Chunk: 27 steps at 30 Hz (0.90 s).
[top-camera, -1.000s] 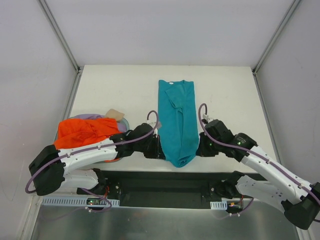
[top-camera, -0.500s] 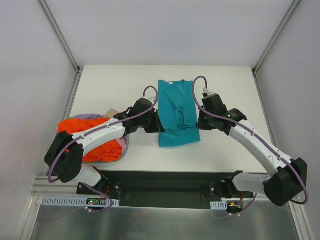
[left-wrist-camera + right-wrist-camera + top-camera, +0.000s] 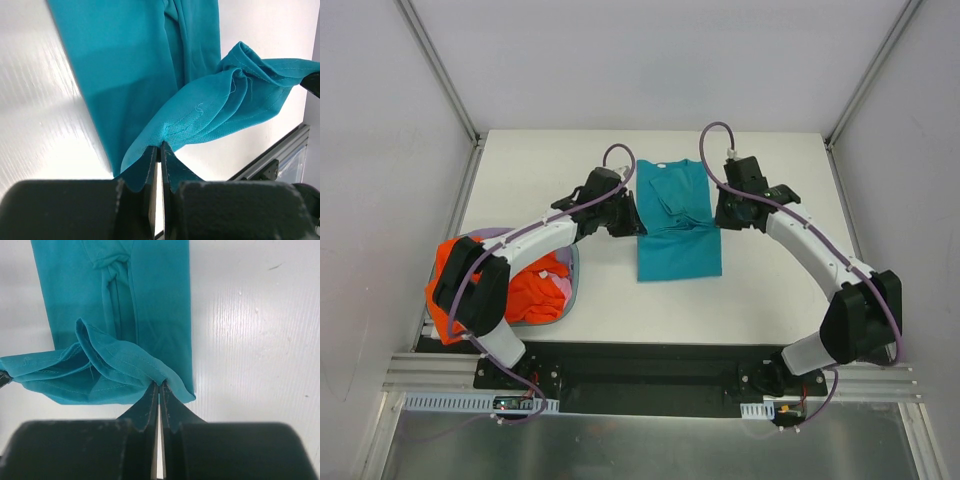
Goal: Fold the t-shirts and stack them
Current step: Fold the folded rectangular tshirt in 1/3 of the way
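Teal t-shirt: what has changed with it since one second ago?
The left gripper and right gripper, both shut on the teal t-shirt hem, carried it away from the bases toward the collar, folding the shirt in half. The orange t-shirt stayed at the left.

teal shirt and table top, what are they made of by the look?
Teal shirt: soft matte cloth, probably a cotton-type knit. It bunches into loose folds where it is pinched and shows fine stitch lines along the hem. The fibre itself cannot be told.
Table top: hard, smooth and white with a slight sheen. It has faint streaky highlights in the wrist views, so possibly laminate or painted board.
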{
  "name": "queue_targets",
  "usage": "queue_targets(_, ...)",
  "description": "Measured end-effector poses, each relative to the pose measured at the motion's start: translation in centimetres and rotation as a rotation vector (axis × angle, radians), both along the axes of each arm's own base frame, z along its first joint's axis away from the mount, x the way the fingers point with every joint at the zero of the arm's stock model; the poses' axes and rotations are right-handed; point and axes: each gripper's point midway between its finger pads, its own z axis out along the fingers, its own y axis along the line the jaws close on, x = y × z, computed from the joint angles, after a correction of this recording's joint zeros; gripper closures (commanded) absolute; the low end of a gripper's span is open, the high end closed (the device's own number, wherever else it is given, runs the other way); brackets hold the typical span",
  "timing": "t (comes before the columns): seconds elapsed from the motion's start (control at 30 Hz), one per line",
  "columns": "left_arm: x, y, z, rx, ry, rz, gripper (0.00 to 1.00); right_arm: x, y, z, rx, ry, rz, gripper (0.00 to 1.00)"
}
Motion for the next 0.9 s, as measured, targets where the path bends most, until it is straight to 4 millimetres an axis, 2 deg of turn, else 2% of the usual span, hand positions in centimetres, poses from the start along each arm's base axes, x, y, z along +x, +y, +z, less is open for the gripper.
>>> queue_targets(0.17, 2.2, -0.2, -0.8, -0.003, 0.019, 0.005, 1.0, 2.2, 0.2, -1.0, -0.005, 0.019, 0.0, 0.99)
queue_targets(0.37, 3.9, -0.4, -2.8, 0.013, 0.061, 0.017, 1.0, 4.0, 0.0, -3.1, -0.018, 0.069, -0.014, 0.99)
queue_targets(0.43, 4.6, -0.4, -3.6, 0.024, 0.069, 0.028, 0.97, 4.6, 0.0, -3.7, -0.023, 0.084, -0.018, 0.97)
queue_targets(0.53, 5.4, -0.4, -4.6, 0.035, 0.08, 0.041, 0.79, 5.6, 0.1, -4.8, -0.031, 0.102, -0.021, 0.82)
queue_targets(0.57, 5.6, -0.4, -4.9, 0.04, 0.084, 0.043, 0.72, 5.9, 0.1, -5.3, -0.034, 0.111, -0.023, 0.66)
queue_targets(0.6, 5.9, -0.3, -5.3, 0.044, 0.092, 0.05, 0.53, 6.1, 0.1, -5.7, -0.037, 0.119, -0.026, 0.56)
queue_targets(0.63, 6.0, -0.2, -5.5, 0.048, 0.094, 0.05, 0.43, 6.3, 0.2, -6.1, -0.037, 0.128, -0.029, 0.47)
queue_targets(0.67, 6.1, -0.2, -5.7, 0.053, 0.092, 0.049, 0.37, 6.5, 0.2, -6.5, -0.039, 0.135, -0.031, 0.3)
queue_targets(0.73, 6.3, -0.2, -5.8, 0.056, 0.094, 0.053, 0.25, 6.5, 0.2, -6.8, -0.037, 0.144, -0.035, 0.25)
queue_targets(0.77, 6.5, -0.1, -5.8, 0.054, 0.094, 0.059, 0.01, 6.5, 0.2, -6.9, -0.037, 0.146, -0.035, 0.23)
queue_targets(0.9, 6.5, -0.1, -5.2, 0.047, 0.083, 0.059, 0.01, 6.4, 0.4, -6.4, -0.019, 0.14, -0.037, 0.11)
